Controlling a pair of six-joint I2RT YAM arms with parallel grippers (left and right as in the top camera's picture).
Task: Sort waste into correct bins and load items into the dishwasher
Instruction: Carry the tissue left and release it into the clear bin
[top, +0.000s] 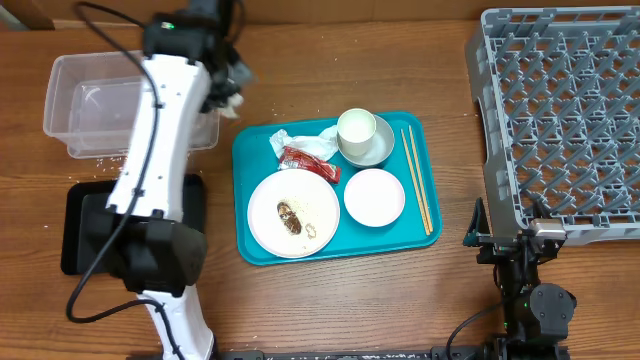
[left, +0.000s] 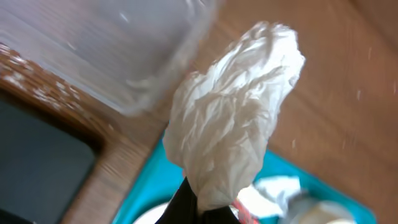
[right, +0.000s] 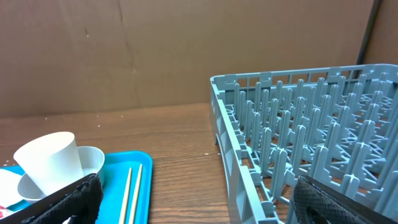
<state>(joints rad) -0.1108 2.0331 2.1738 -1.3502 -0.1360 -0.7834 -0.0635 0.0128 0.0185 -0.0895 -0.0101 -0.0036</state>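
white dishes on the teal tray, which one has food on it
The round white plate, the largest: a brown lump lies on it. The small white bowl and the cup show none.

Two napkins (left: 233, 112), one wrapper (top: 308, 160), one plate (top: 268, 226), two bowls (top: 374, 197), one cup (top: 355, 127), two chopsticks (top: 418, 180)

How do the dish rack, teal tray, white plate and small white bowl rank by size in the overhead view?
Largest to smallest:
1. dish rack, though the frame edge cuts it off
2. teal tray
3. white plate
4. small white bowl, clearly smaller than the plate
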